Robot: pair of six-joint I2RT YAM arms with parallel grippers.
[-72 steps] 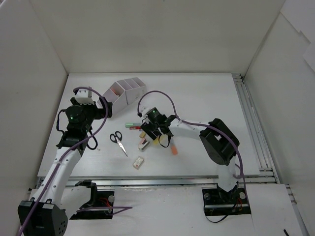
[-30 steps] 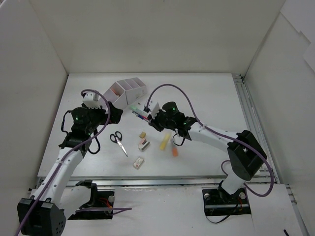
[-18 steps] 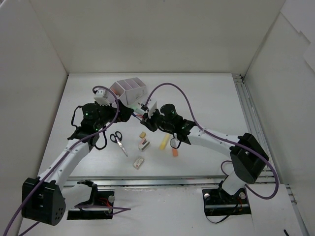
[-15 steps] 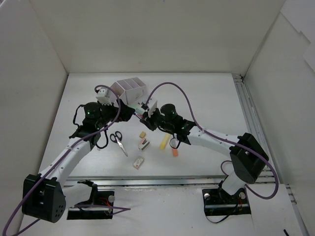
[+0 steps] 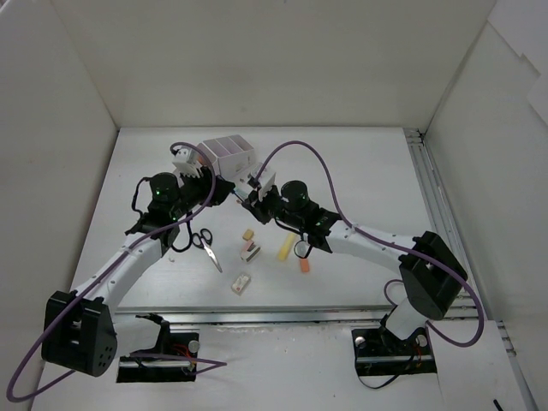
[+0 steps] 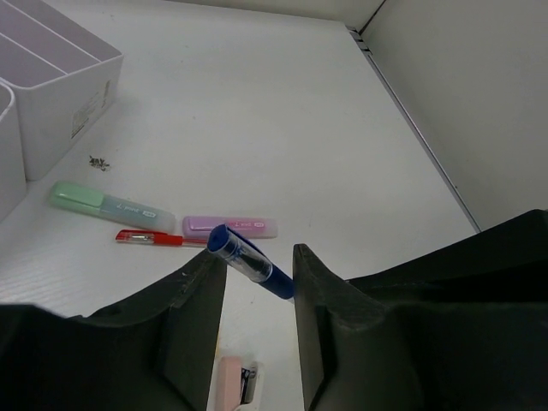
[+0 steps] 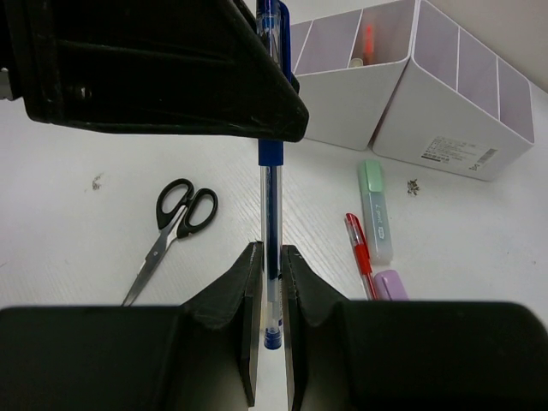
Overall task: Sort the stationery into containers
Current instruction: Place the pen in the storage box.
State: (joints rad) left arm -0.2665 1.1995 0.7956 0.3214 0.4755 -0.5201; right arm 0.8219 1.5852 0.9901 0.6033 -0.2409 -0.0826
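Observation:
A blue pen [image 7: 271, 197] stands between the shut fingers of my right gripper [image 7: 265, 253], its upper end running up behind the dark body of my left gripper [image 7: 154, 68]. In the left wrist view the same blue pen [image 6: 253, 263] lies slantwise across the narrow gap of my left gripper [image 6: 257, 255] and touches both fingers. The two grippers meet in front of the white-lilac organizer [image 5: 224, 152]; my left gripper [image 5: 224, 190] is just left of my right gripper [image 5: 250, 199]. An orange item [image 7: 370, 38] stands in one compartment.
On the table lie black scissors [image 5: 204, 245], a yellow highlighter [image 5: 285, 247], an orange piece [image 5: 303, 265] and small blocks [image 5: 241, 282]. Below the grippers are a green highlighter [image 6: 107, 202], a red pen [image 6: 158, 239] and a lilac highlighter [image 6: 229, 226]. White walls surround the table.
My left arm swung right to the raised pen and its wide-open jaws closed in around the pen's upper end. My right gripper closed on the pen, lifted it and shifted slightly left.

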